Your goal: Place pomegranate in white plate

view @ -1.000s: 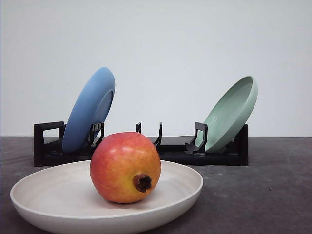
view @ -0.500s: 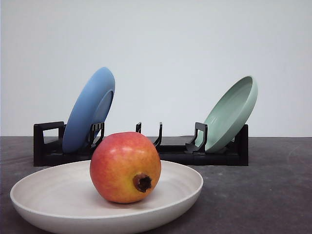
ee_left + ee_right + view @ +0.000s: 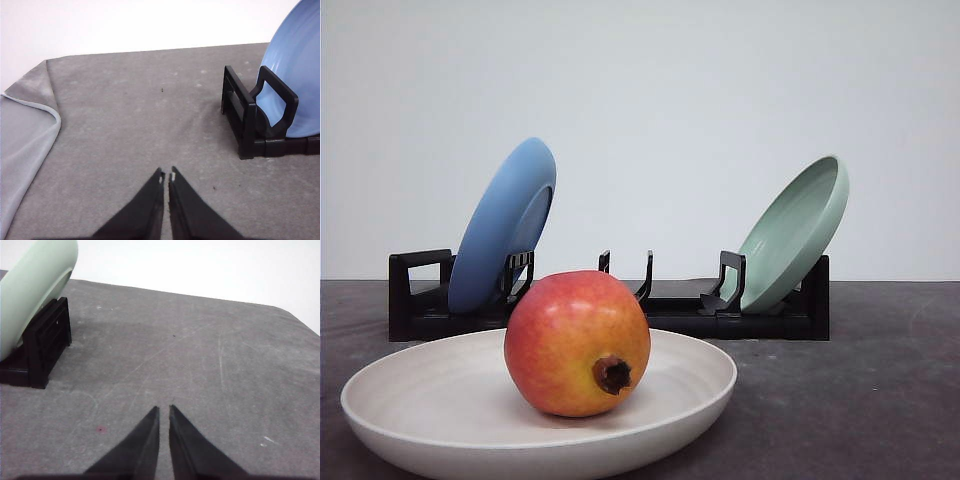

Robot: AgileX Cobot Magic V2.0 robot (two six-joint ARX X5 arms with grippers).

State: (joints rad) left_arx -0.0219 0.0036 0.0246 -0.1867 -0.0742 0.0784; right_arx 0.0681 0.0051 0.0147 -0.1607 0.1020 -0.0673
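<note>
The pomegranate [image 3: 577, 343] sits inside the white plate [image 3: 440, 400] at the tabletop's near edge, crown nub forward. The left gripper [image 3: 166, 176] and right gripper [image 3: 163, 410] are both closed and empty over bare tabletop, well clear of the fruit, so no further move appears needed.

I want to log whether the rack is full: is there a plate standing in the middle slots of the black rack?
No, the black rack holds the blue plate at one end and the green plate at the other, with bare middle slots.
</note>
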